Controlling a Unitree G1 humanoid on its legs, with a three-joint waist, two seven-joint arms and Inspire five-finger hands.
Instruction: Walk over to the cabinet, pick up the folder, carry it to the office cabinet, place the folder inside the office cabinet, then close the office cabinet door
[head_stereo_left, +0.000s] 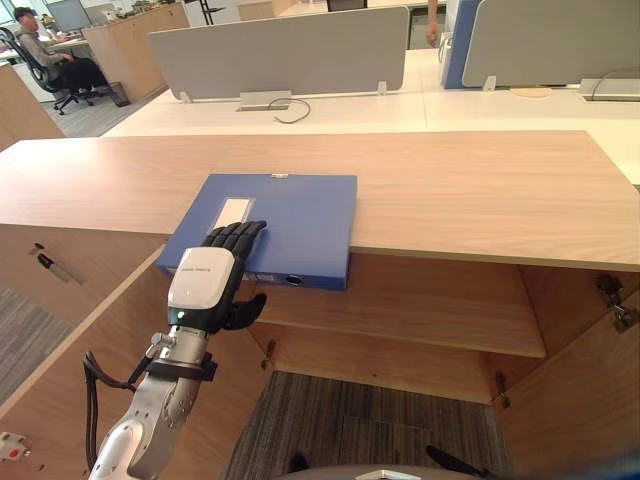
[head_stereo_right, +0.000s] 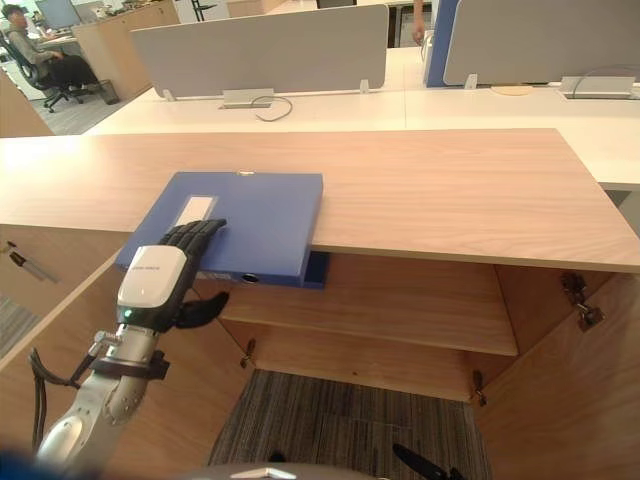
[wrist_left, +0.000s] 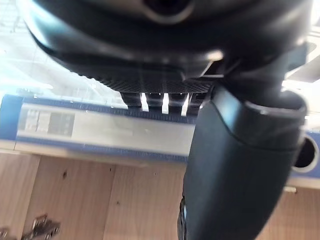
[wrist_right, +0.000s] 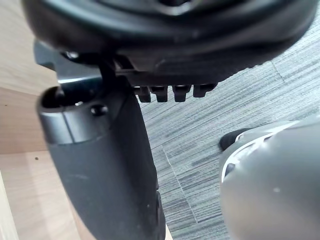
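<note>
A blue folder (head_stereo_left: 290, 220) lies flat on the wooden cabinet top (head_stereo_left: 480, 190), its spine (wrist_left: 100, 125) hanging over the front edge. My left hand (head_stereo_left: 205, 280) reaches it from below left. Its straight fingers (head_stereo_left: 238, 238) rest on the folder's cover beside a white label, and its thumb (wrist_left: 235, 165) juts out under the spine, apart from it. Beneath the top the cabinet stands with both doors swung wide, and its inner shelf (head_stereo_left: 400, 320) holds another blue folder. My right hand (wrist_right: 100, 150) hangs open over the grey carpet, holding nothing.
The left door (head_stereo_left: 80, 330) and right door (head_stereo_left: 580, 380) flank the opening. Behind the cabinet stand white desks with grey dividers (head_stereo_left: 280, 50). A person sits in an office chair (head_stereo_left: 45, 60) at the far left. Carpet (head_stereo_left: 370, 420) covers the floor.
</note>
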